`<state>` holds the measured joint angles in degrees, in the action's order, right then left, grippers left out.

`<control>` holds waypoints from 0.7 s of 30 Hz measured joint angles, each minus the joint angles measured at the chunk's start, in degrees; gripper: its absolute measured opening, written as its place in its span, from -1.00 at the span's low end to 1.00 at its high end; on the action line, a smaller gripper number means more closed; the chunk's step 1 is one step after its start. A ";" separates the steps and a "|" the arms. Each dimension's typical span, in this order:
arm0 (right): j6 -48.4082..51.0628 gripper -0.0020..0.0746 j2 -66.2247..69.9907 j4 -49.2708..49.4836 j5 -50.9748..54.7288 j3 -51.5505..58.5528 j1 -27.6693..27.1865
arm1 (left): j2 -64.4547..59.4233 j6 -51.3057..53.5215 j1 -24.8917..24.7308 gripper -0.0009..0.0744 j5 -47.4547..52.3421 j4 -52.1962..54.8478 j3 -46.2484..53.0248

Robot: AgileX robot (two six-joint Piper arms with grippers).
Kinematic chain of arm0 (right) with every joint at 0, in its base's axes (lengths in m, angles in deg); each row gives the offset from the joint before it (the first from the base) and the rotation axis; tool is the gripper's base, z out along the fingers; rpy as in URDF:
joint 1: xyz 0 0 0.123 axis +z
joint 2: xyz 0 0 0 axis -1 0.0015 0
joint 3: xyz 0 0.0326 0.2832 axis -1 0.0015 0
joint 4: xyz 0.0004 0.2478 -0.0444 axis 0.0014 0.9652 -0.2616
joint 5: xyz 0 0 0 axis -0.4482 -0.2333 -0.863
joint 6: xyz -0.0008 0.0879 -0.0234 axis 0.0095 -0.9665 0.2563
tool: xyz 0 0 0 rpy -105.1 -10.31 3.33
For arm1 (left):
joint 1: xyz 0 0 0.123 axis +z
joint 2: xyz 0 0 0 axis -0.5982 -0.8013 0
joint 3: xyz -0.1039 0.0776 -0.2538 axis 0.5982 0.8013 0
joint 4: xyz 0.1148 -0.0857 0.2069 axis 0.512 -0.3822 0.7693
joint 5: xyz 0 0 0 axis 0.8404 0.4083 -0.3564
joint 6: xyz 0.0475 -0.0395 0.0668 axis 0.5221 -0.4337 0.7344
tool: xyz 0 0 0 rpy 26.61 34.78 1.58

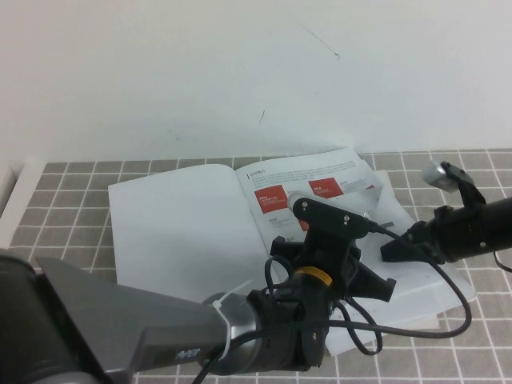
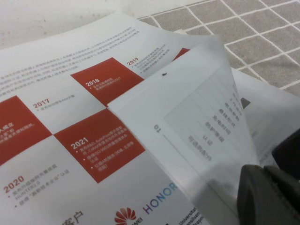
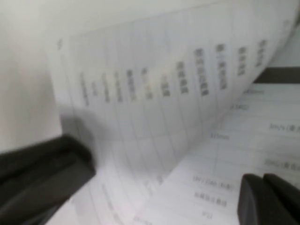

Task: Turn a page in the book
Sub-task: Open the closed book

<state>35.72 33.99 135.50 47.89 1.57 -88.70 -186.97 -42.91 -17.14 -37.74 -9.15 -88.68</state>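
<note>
Peeling the page [image 2: 201,126] leftward off the open book [image 1: 172,228] on the tiled surface [image 1: 72,192]: right gripper [image 3: 164,187] closed at its curled edge, left gripper [image 2: 276,187] alongside, jaws unreadable. Best pinched lightly, swept slowly over the spine.

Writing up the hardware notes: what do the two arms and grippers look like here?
Left arm: silver-grey tube with small white lettering, black wrist with a yellow ring, loose black cables, black camera bracket above the left gripper. Right arm: black, with a silver-capped part on top and a black cable trailing off. Right gripper: black fingers, blocky and matte.
</note>
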 joint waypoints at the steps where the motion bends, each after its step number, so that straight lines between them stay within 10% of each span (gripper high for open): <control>1: 0.13 -0.95 0.12 0.73 -0.31 -0.17 0.00 | 0.00 0.00 0.00 -0.99 0.09 0.13 0.00; 21: -0.59 -0.95 6.17 5.70 -2.19 -9.26 2.75 | 0.00 0.00 0.00 -0.99 0.13 3.46 0.00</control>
<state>35.13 40.16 141.20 45.70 -7.69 -85.95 -186.97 -42.91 -17.14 -37.61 -5.69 -88.68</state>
